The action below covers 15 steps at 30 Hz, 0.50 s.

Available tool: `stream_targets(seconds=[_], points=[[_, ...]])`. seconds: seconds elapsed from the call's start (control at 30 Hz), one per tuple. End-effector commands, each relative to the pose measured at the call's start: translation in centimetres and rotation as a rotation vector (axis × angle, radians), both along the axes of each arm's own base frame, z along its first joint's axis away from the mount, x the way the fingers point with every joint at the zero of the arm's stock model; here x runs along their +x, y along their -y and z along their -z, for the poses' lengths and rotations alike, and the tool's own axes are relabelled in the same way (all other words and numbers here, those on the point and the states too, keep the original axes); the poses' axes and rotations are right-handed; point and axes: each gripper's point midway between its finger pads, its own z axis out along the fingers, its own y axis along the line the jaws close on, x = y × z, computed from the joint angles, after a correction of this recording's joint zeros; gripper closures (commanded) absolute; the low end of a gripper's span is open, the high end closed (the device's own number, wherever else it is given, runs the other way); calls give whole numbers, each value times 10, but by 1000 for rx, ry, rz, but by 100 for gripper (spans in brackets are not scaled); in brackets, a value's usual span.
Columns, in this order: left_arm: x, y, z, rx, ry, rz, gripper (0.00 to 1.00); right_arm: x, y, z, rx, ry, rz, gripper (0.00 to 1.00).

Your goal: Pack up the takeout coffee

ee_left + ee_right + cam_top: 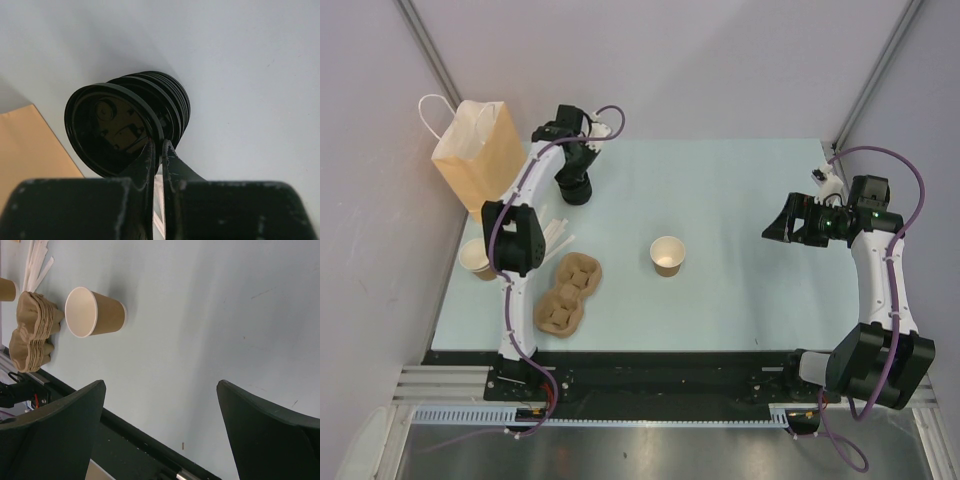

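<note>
Left fingers [145, 172] clench the rim of a round black plastic lid [107, 130] on the lid stack [172, 97]; right fingers [60, 427] gape wide; small brown paper cup [667, 255] stands open-topped at mid pale-blue tabletop [740, 180]

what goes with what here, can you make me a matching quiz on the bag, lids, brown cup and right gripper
1 paper bag
2 black lid stack
3 brown lidless cup
4 right gripper

a jaws wide open
b middle of the table
c far left corner, upright
d front rim pinched by the left gripper

Pairs: 1c, 2d, 3b, 4a
</note>
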Motion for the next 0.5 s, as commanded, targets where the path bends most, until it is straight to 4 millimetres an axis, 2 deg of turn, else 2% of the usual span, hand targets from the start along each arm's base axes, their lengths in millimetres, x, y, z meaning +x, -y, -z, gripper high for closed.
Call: stream_targets(seconds=[0.0, 0.13, 0.27, 0.3, 0.37, 0.4, 0.47], points=[[5, -5, -62, -1, 123, 9, 99, 3, 0, -9, -1, 47, -9, 0], [-2, -3, -84, -25, 148, 8, 100, 1, -2, -14, 0, 63, -11, 0], [-24, 16, -132, -129, 187, 57, 100, -1, -4, -20, 5, 84, -16, 0], [-36, 27, -156, -186, 217, 94, 100, 0, -4, -23, 6, 94, -19, 0], [-54, 39, -180, -265, 233, 131, 100, -3, -10, -31, 27, 105, -51, 0], [-75, 52, -208, -365, 253, 175, 100, -2, -12, -40, 31, 126, -62, 0], [-101, 69, -223, -472, 224, 230, 100, -4, -18, -57, 50, 176, -96, 0]])
